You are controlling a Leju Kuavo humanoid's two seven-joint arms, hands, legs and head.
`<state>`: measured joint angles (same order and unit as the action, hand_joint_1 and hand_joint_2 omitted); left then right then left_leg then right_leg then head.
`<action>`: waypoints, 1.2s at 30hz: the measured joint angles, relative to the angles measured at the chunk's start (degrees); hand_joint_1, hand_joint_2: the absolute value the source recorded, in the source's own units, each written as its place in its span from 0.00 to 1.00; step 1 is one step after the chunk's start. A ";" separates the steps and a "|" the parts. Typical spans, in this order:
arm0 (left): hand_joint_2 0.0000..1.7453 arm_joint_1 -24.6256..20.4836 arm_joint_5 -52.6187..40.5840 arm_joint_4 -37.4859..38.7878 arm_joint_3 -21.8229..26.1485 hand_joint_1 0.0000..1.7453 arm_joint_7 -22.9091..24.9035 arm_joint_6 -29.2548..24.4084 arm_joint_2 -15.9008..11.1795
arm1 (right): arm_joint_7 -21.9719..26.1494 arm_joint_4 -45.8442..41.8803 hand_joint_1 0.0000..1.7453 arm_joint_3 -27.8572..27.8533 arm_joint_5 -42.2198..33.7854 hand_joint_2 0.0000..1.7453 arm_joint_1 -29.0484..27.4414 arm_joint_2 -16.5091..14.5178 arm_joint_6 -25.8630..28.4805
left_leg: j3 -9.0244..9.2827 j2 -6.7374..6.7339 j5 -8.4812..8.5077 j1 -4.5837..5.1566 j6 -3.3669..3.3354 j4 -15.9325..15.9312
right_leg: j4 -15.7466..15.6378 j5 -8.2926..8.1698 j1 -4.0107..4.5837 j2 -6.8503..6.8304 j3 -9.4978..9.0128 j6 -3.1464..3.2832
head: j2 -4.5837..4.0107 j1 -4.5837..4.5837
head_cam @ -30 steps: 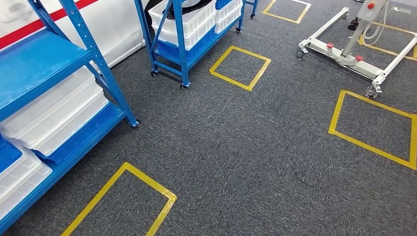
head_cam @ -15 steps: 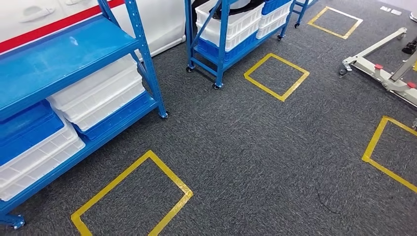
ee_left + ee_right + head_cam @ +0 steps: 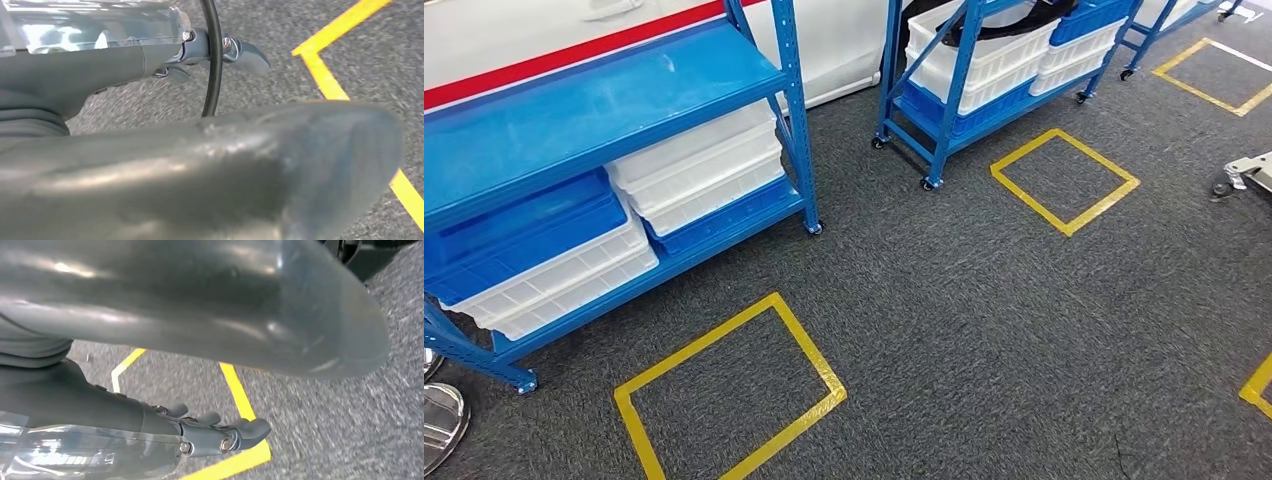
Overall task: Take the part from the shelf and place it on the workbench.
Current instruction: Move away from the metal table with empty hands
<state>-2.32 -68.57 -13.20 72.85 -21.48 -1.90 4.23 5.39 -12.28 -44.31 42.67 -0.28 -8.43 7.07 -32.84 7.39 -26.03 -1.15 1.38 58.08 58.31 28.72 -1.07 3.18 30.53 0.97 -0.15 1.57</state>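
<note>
A blue shelf rack point(image 3: 604, 100) stands at the left of the head view, with white bins point(image 3: 699, 165) and a blue bin point(image 3: 519, 230) on its lower level. A second blue wheeled rack point(image 3: 954, 90) stands further back with stacked white bins point(image 3: 984, 60); a black object point(image 3: 1034, 12) lies in the top one. My left hand point(image 3: 165, 150) hangs over the carpet, its fingers point(image 3: 245, 52) stretched out and holding nothing. My right hand point(image 3: 175, 330) hangs the same way, its fingers point(image 3: 240, 432) extended and empty.
Grey carpet carries yellow tape squares point(image 3: 729, 395) point(image 3: 1064, 180). A white panel with a red stripe point(image 3: 544, 55) runs behind the racks. A white wheeled frame leg point(image 3: 1249, 172) is at the right edge, a silver round base point(image 3: 439, 425) at lower left. A black cable point(image 3: 214, 60) crosses the left wrist view.
The whole picture has shifted right: the camera has turned left. The near blue rack now shows more fully, and the white wheeled frame has almost left the view.
</note>
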 joint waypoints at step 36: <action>0.00 0.04 -0.55 -0.04 0.94 0.00 0.21 -0.17 0.67 | -1.31 -0.02 0.00 -1.68 1.39 0.00 -0.70 0.21 -0.67 | -5.24 -6.42 -7.36 0.11 0.68 12.76 | -0.43 -0.63 0.02 -4.56 0.19 1.01 | 0.00 0.03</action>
<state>-2.28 -69.11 -13.25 73.79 -21.27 -2.07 4.91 4.08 -12.31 -45.99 44.06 -0.97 -8.21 6.40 -38.08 0.96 -33.39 -1.04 2.05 70.84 57.88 28.09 -1.05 -1.38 30.72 1.98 -0.15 1.61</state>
